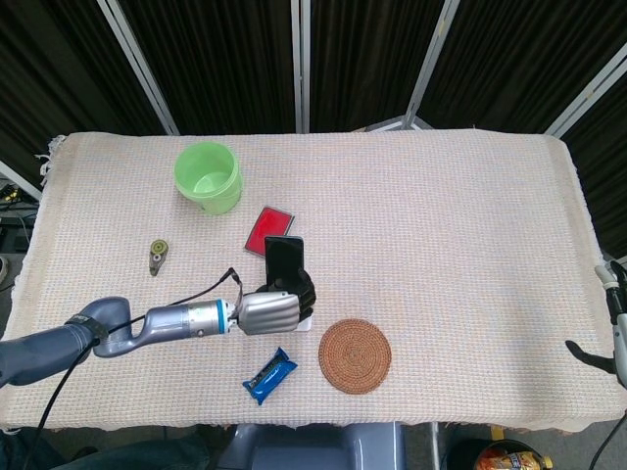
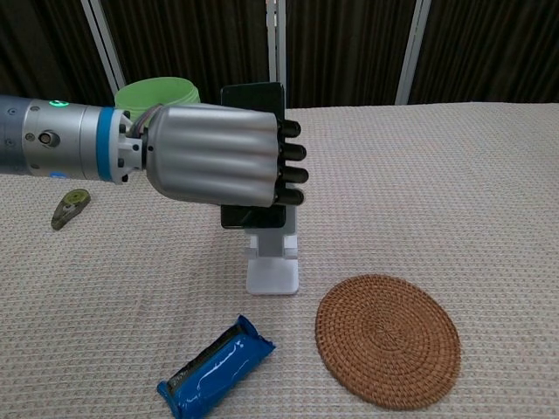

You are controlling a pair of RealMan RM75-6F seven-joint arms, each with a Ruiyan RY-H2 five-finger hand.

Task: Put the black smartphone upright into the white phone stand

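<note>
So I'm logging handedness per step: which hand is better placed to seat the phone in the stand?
Left. The left hand already holds the black smartphone upright over the white phone stand; the right hand sits at the table's right edge.

Head view looks steeply down over the whole table [image 1: 441, 215]; chest view faces forward, low and close.
</note>
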